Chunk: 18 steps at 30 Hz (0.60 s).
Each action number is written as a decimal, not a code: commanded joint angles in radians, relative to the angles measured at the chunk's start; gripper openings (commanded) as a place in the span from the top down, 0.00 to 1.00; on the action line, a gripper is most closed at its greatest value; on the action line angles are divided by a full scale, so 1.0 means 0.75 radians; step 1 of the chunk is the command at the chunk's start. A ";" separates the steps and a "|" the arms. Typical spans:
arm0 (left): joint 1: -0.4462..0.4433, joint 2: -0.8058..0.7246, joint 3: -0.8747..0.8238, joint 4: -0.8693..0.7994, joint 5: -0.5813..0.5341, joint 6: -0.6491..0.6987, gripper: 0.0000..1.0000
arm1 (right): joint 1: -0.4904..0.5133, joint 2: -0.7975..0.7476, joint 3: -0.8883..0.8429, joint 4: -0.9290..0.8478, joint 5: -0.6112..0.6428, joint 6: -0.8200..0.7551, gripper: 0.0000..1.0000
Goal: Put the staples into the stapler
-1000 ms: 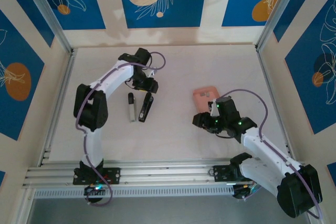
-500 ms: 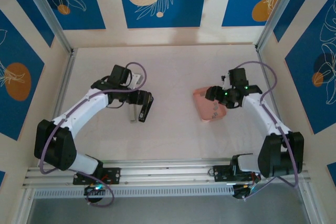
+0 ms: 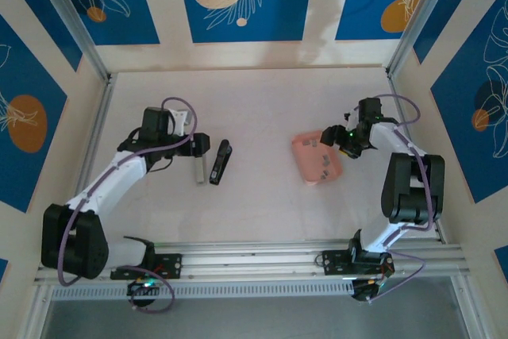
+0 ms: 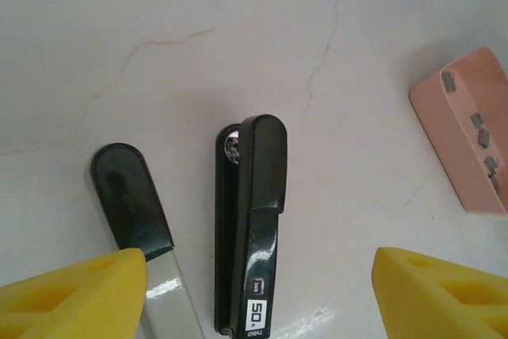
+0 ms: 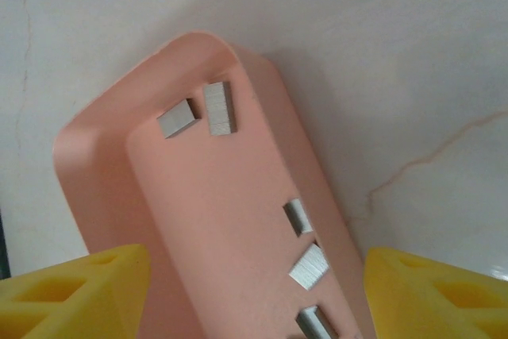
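On the worktop (image 3: 262,101), my left arm (image 3: 107,184) is raised, jaws wide and empty above the black stapler (image 4: 254,220); my right arm (image 3: 409,188) folds back, jaws wide over the pink tray (image 5: 87,188) holding loose grey staples (image 5: 218,107).

White arm links (image 3: 111,180), black joints (image 3: 75,240), lilac cables (image 3: 178,103), yellow pincer fingers (image 4: 71,291), green wrist lights (image 3: 347,129)

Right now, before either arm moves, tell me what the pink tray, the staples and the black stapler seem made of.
The pink tray: probably plastic, matte, with rounded moulded corners and even colour. The staples: metal, dull grey blocks with a faint sheen. The black stapler: glossy shell catching highlights, likely plastic or painted metal; I cannot tell which.
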 commanded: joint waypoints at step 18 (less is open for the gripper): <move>0.163 -0.120 -0.153 0.236 -0.046 -0.018 0.14 | 0.652 0.031 0.129 0.107 -0.052 0.306 0.28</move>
